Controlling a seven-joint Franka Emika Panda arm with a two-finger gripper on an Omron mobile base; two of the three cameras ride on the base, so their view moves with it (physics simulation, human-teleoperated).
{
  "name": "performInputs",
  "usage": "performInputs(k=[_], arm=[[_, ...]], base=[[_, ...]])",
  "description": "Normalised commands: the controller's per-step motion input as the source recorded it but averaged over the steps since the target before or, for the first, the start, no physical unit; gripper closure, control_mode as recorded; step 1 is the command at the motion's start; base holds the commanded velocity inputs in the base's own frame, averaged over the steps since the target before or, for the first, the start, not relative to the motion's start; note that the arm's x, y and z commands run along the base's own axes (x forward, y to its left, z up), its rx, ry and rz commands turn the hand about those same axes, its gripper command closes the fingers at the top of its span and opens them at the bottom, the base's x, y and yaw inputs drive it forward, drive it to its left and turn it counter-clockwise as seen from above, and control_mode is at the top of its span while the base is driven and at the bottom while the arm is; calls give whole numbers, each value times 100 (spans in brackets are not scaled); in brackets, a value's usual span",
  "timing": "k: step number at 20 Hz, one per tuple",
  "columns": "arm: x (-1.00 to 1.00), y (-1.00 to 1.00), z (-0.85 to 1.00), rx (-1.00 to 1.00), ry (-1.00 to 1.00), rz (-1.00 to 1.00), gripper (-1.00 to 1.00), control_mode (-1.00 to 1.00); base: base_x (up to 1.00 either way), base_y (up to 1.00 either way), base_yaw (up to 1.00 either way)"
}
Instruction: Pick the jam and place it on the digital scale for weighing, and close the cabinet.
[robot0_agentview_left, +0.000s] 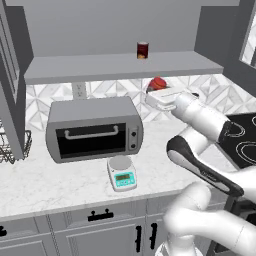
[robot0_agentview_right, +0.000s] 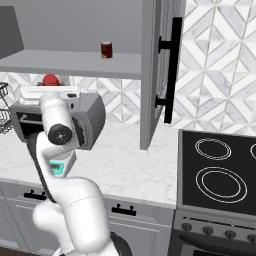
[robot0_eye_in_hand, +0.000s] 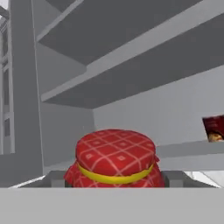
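Observation:
The jam (robot0_agentview_left: 158, 82), a squat jar with a red checked cloth top and a yellow band, sits between my gripper's (robot0_agentview_left: 158, 87) fingers, just under the open cabinet's shelf (robot0_agentview_left: 125, 67). In the hand view the jam (robot0_eye_in_hand: 114, 157) stands close up, with a dark fingertip (robot0_eye_in_hand: 56, 177) on each side of it, shut on it. From the right I see the jam (robot0_agentview_right: 50, 79) above my hand. The digital scale (robot0_agentview_left: 121, 172) stands on the counter in front of the toaster oven, low and left of the jam. The cabinet door (robot0_agentview_right: 161, 70) hangs open.
A taller dark red can (robot0_agentview_left: 142, 50) stands on the cabinet shelf. A grey toaster oven (robot0_agentview_left: 95, 129) sits behind the scale. A wire basket (robot0_agentview_left: 12, 146) is at the far left, a black stove top (robot0_agentview_right: 220, 175) at the right.

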Motion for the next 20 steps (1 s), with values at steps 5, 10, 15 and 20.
performInputs(k=[5,10,15,20], arm=[[22,54,-56,-1,10,41,100,-100],[15,80,-63,-5,1,35,100,-100],[12,21,-59,-1,1,32,100,-100],[13,0,-62,0,0,21,100,-100]], base=[[0,0,0],[0,0,0],[0,0,0],[0,0,0]])
